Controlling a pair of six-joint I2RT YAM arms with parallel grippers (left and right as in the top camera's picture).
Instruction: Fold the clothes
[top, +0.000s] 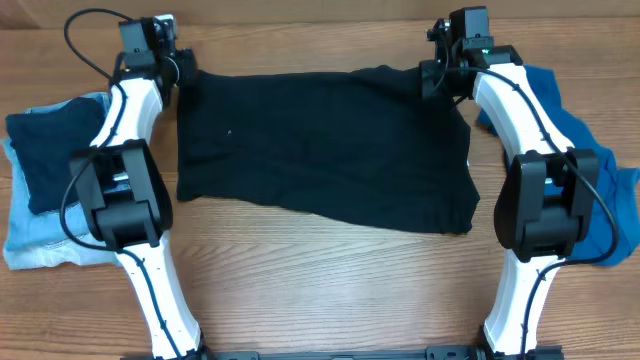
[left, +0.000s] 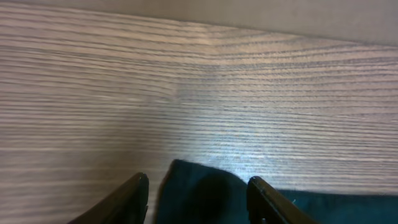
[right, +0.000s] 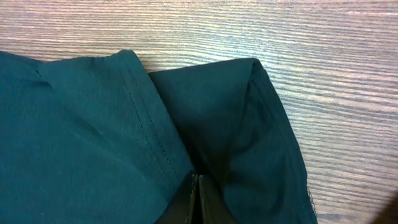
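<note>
The black shirt (top: 320, 150) lay spread on the surface (top: 320, 290). The right pincer (right: 196, 186) clenched one far corner and the left pincer (left: 198, 186) straddled the other, jaws apart, likely readying a fold.

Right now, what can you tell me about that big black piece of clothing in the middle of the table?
The black garment is plain, soft, thin-looking fabric, spread mostly flat on the wooden table in a rough rectangle with a few wrinkles. A stitched hem shows near its far right corner, where a layer is folded over. The right gripper is shut on that corner. The left gripper stands open around the far left corner, with the cloth between its jaws.
</note>
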